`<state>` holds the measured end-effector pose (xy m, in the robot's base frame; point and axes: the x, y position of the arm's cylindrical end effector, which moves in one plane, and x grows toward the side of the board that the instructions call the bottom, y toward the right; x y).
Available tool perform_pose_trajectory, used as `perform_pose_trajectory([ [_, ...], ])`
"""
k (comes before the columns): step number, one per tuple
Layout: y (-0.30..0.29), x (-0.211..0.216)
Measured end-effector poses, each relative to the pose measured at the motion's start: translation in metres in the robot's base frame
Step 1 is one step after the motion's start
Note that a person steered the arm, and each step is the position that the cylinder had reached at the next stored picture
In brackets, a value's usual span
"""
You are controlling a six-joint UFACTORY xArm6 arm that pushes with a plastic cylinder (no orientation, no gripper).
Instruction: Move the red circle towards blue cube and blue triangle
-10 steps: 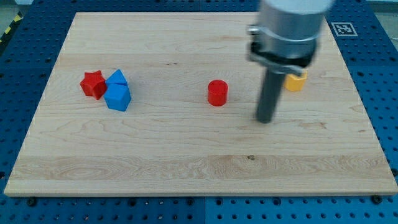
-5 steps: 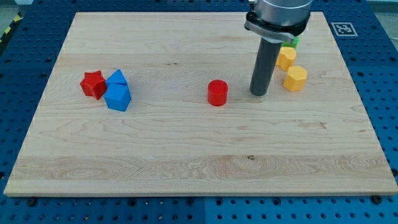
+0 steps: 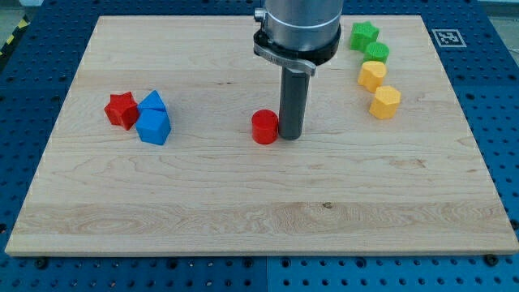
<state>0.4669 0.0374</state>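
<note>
Camera view: you have the whole wooden board [image 3: 243, 211] before you.
My tip [image 3: 290, 135]: a bare rod with no jaws, touching the red circle's right side.
Red circle [image 3: 263, 127]: near board centre, well right of its targets.
Targets: blue cube [image 3: 153, 126] and blue triangle [image 3: 152, 102] touch, red star [image 3: 122, 109] beside them.

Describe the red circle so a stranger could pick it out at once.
On the wooden board, look near the middle, right beside my tip on its left. The red circle is a short round cylinder standing alone, unlike the red star clustered with blue blocks far left.
</note>
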Motion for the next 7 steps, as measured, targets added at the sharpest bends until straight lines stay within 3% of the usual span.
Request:
perform_pose_trajectory([
  [2,-0.014,-0.009],
  [7,-0.132,-0.036],
])
